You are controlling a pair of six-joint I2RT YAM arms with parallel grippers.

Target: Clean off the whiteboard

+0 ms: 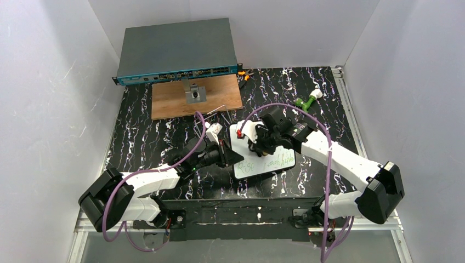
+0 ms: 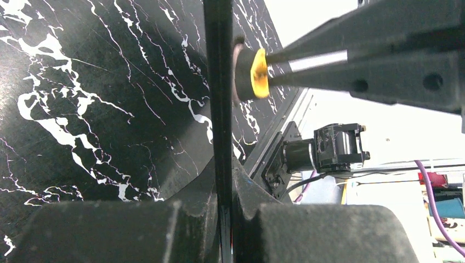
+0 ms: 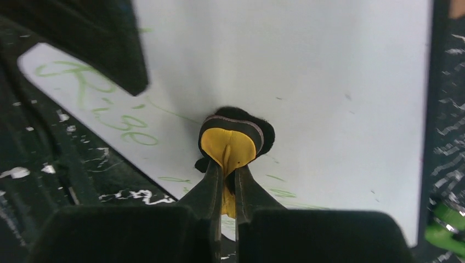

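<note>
Now | left pincer [image 1: 229,155] clamps whiteboard [image 1: 277,160] edge | right pincer [image 3: 227,183] holds eraser [image 3: 229,143]

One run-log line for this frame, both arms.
phase: erasing | left gripper: shut on whiteboard edge | right gripper: shut on eraser, pad on board | green marks: on near part

Whiteboard [image 1: 268,161] clamped at its left edge by left gripper [image 1: 232,157], its middle blocked by right gripper [image 3: 227,171] and eraser [image 3: 233,137], wooden panel [image 1: 170,101] and grey box [image 1: 175,49] set behind, green T-shaped thing with a white end lying back right, table [image 1: 137,139] open on either side, walls [image 1: 55,109] flanking both edges
</note>
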